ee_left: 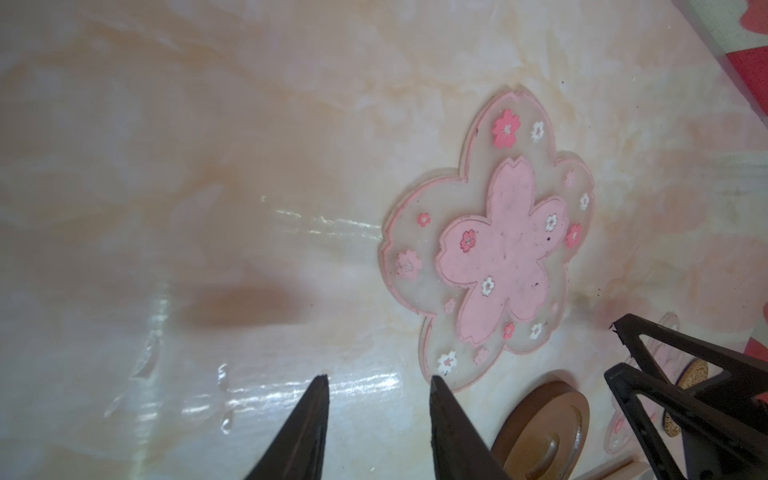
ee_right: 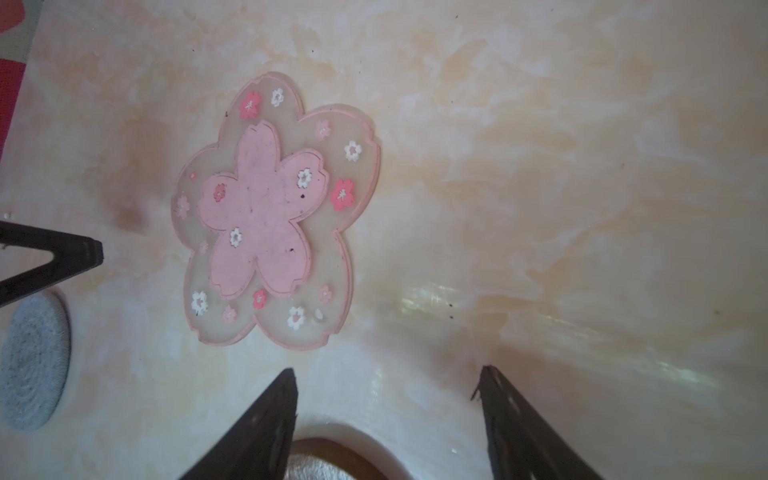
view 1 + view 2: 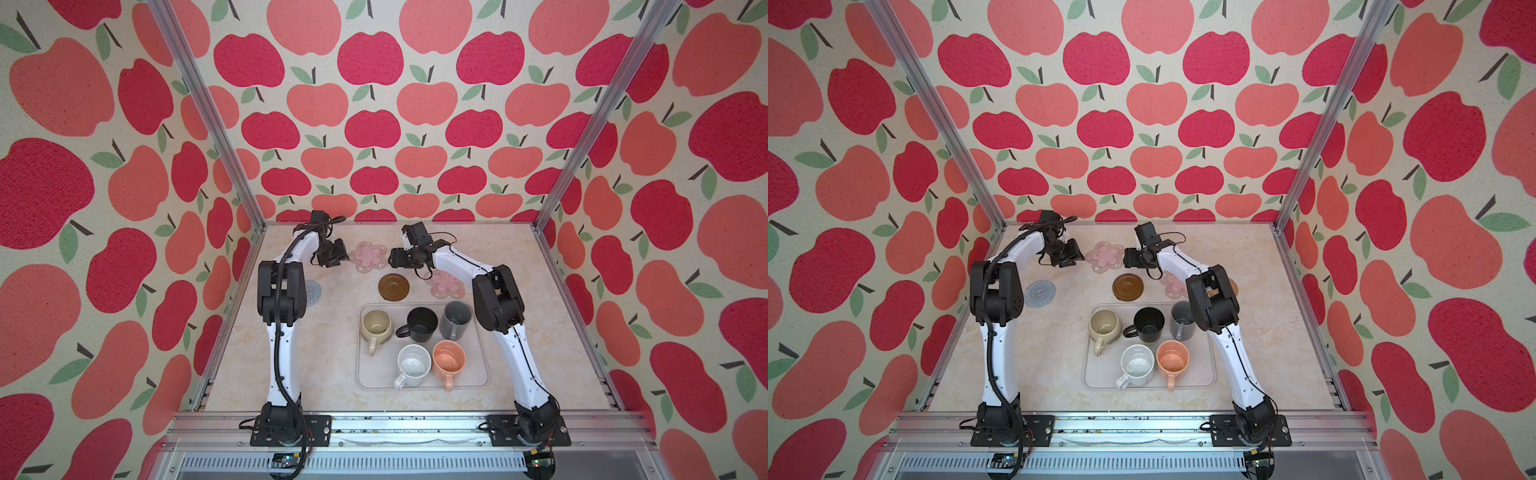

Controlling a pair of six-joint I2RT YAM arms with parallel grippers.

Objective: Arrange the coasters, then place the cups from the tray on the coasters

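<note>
A pink flower-shaped coaster (image 3: 368,257) (image 1: 498,249) (image 2: 266,216) lies flat at the back of the table. My left gripper (image 3: 345,258) (image 1: 377,380) hovers at its left and my right gripper (image 3: 391,259) (image 2: 386,374) at its right. Both are open with nothing between the fingers. In front lie the brown wooden coaster (image 3: 393,286), a second pink coaster (image 3: 446,284) partly under the right arm, the grey crocheted coaster (image 3: 1040,293) and the rattan coaster (image 3: 1232,286), mostly hidden. The tray (image 3: 478,374) holds the cream (image 3: 376,326), black (image 3: 422,324), grey (image 3: 455,320), white (image 3: 413,365) and peach (image 3: 449,361) cups.
Apple-patterned walls with metal frame posts (image 3: 208,112) close in the table on three sides. Both arms arch over the table from their bases at the front rail (image 3: 407,428). The right arm's elbow (image 3: 498,303) hangs over the tray's back right corner.
</note>
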